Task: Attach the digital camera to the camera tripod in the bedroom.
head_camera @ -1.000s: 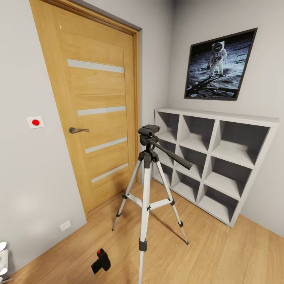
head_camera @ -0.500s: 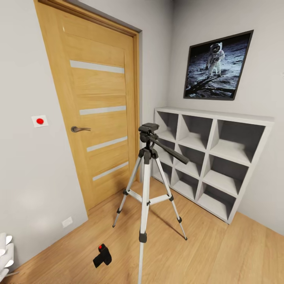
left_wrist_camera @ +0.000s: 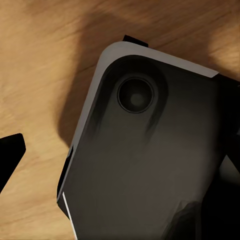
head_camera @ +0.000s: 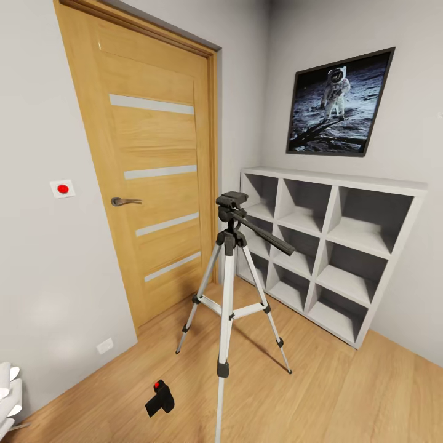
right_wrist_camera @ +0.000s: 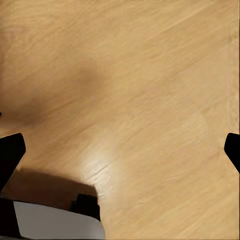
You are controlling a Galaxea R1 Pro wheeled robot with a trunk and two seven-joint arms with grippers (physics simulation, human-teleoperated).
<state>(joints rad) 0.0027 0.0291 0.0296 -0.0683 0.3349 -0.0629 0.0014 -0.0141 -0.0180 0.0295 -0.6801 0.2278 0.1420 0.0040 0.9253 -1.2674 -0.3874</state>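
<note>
The tripod stands on the wood floor in the middle of the room. It has three silver legs with black feet. On top is a dark grey head with a long black handle that points down toward the white shelf. Nothing sits on the head.

The camera lies on the floor, near the tripod's front leg but not touching it. It is small and black with a red button on top.

Behind the tripod is a wood door with a dark handle. A small white plate with a red dot is on the wall beside the door. An astronaut poster hangs above the shelf. The shelf's boxes are bare.

In the right wrist view, the right gripper has its two black tips wide apart over the floor. In the left wrist view, one black tip of the left gripper shows at the edge, next to a big dark grey part of the robot. I cannot tell if that gripper is apart or together.
</note>
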